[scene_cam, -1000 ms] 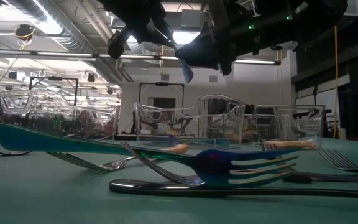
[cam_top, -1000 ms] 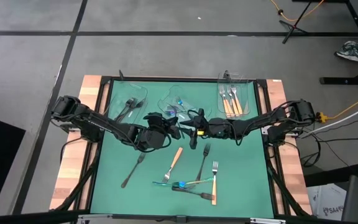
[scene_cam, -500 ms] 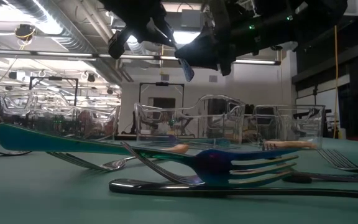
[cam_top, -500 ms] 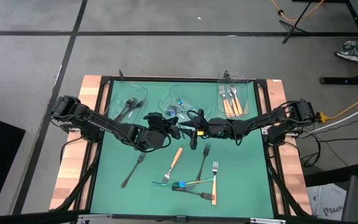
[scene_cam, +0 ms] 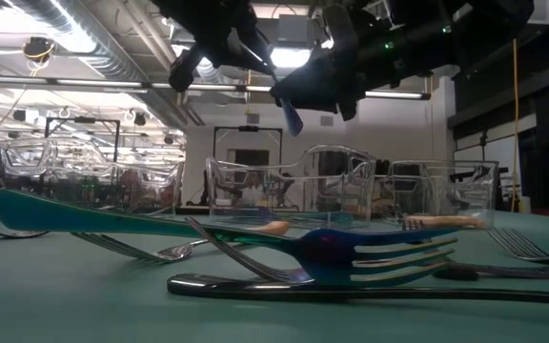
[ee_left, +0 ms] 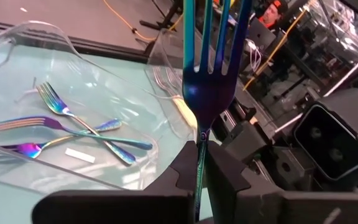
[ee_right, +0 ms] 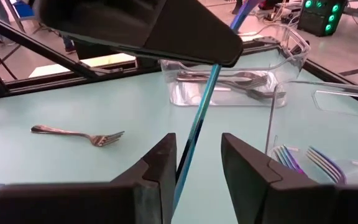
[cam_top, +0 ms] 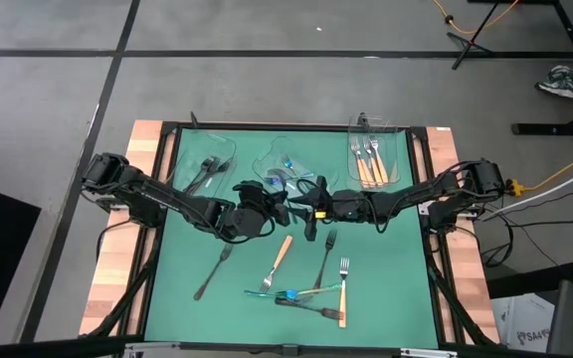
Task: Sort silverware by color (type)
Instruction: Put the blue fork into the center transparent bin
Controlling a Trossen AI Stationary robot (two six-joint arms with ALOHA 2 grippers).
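An iridescent blue-purple fork (ee_left: pixel 207 81) is held in the air over the table's middle, in front of the middle tray. My left gripper (cam_top: pixel 266 208) is shut on it, its tines pointing away past the fingers. My right gripper (cam_top: pixel 309 212) is open and faces the left one. Its fingers (ee_right: pixel 157 163) stand on either side of the fork's blue handle (ee_right: pixel 194 146); whether they touch it does not show. The handle's free end (scene_cam: pixel 293 117) hangs below both grippers. More iridescent forks (ee_left: pixel 73 127) lie in the middle clear tray (cam_top: pixel 285 169). My left gripper pinches the iridescent fork between its two fingers at the neck (ee_left: pixel 199 144), just behind the head. The fork is lifted clear of the table, and its handle runs back through the fingers and slants down toward my right gripper.
Three clear trays stand along the far edge: dark forks in the left one (cam_top: pixel 207 171), orange-handled forks in the right one (cam_top: pixel 370 161). Several forks lie loose on the green mat nearer me: a dark one (cam_top: pixel 213 271), orange-handled ones (cam_top: pixel 282 253), a teal one (cam_top: pixel 279 294).
Both grippers and the fork between them have shifted only slightly. In the low view the fork's hanging handle end has swung a little to the right and sits a bit lower.
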